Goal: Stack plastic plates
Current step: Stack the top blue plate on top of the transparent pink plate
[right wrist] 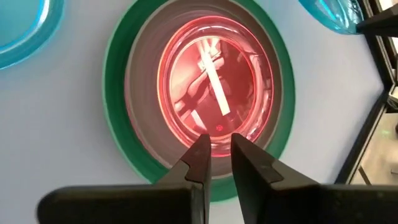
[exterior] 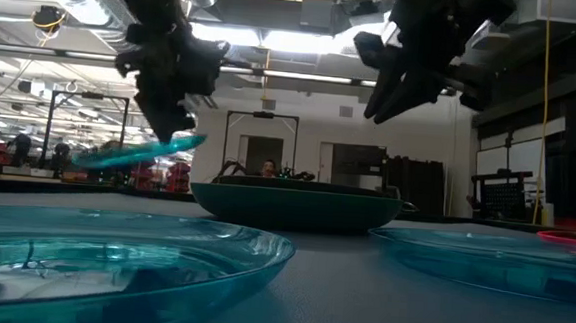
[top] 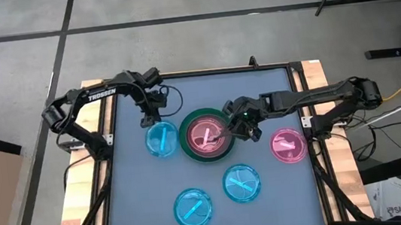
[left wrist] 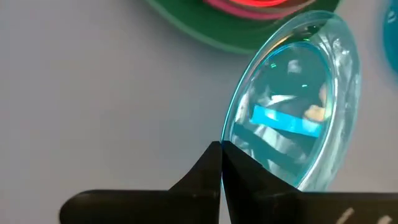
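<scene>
One translucent cyan round plastic plate (top: 161,140) — I hold it pinched in left gripper (top: 148,122), tilted, frame centre-left | right gripper (right wrist: 217,152) slightly parted over dark green stack (top: 189,148) — clearing.

Only one text could be read: the white word "TROSSEN" was printed on the upper link of the left arm (top: 100,96), seen from above. The plates, the worktop and the room behind it carried no label, number or sign that was readable in any view.

Two dark jointed arms; white "TROSSEN" lettering on left arm (top: 100,95); black cables along links; dark tapered fingers.
</scene>
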`<state>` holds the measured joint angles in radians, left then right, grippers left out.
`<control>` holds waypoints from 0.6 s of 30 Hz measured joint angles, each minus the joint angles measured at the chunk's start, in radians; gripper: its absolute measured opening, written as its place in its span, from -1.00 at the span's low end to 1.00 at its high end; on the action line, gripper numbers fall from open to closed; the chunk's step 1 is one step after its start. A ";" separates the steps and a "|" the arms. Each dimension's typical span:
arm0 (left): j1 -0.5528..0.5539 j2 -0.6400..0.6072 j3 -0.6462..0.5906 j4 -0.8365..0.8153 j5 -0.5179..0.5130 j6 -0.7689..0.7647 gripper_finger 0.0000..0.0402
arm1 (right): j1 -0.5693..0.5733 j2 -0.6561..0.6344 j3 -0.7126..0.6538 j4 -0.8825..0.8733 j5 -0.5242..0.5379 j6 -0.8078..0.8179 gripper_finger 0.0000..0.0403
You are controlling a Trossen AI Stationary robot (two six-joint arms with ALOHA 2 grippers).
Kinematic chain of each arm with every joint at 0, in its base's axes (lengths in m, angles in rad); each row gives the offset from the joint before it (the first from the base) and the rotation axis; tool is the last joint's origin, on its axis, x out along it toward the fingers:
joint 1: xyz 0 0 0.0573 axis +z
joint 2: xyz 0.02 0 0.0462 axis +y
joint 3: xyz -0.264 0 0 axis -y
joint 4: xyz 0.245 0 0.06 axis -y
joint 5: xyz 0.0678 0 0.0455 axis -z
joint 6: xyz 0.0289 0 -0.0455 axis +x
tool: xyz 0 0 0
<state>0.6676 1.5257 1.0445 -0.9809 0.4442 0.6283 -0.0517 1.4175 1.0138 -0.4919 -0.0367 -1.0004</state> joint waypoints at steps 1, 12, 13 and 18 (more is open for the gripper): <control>-0.012 0.000 0.010 0.000 0.000 -0.018 -1.00 | 0.000 -0.011 0.000 -0.007 0.000 0.000 -0.75; -0.156 0.000 0.099 0.011 0.023 -0.370 -1.00 | 0.000 -0.140 0.000 -0.118 0.000 0.000 -0.75; -0.169 0.000 0.103 0.018 0.023 -0.406 -1.00 | 0.000 -0.149 0.000 -0.119 0.000 0.000 -0.75; -0.231 0.000 0.104 0.113 0.023 -0.627 -1.00 | -0.001 -0.181 0.000 -0.120 0.000 -0.002 -0.75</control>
<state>0.4369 1.5254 1.1487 -0.8678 0.4675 0.0012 -0.0528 1.2366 1.0138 -0.6119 -0.0364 -1.0021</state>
